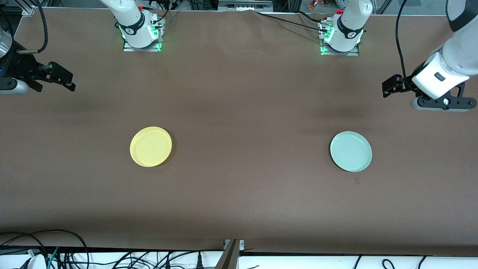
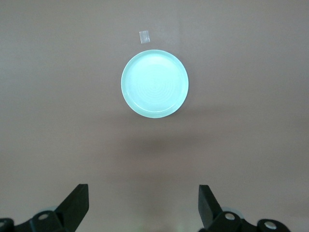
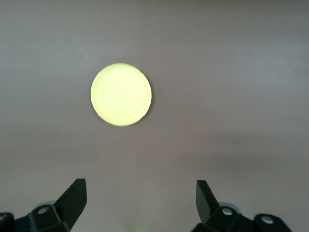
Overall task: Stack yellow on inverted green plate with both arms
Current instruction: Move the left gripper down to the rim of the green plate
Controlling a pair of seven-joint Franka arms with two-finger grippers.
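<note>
Green plate (image 1: 351,151) apparently lies rim-up, yellow plate (image 1: 151,146) well apart; left gripper (image 1: 388,86) and right gripper (image 1: 61,79) wide, empty; flip green by its rim first.

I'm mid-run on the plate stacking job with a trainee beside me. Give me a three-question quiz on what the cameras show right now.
1. True or false: the yellow plate already rests on the green plate.
2. Which way up is the green plate: A) rim up, hollow showing; B) inverted, base up?
3. Fill in: both grippers hang open in the air, holding ____.

Key
1. False: the plates lie apart on the brown table, yellow toward the right arm's end, green toward the left arm's.
2. A: the left wrist view shows its hollow.
3. Nothing: the left gripper and the right gripper are both empty.
</note>
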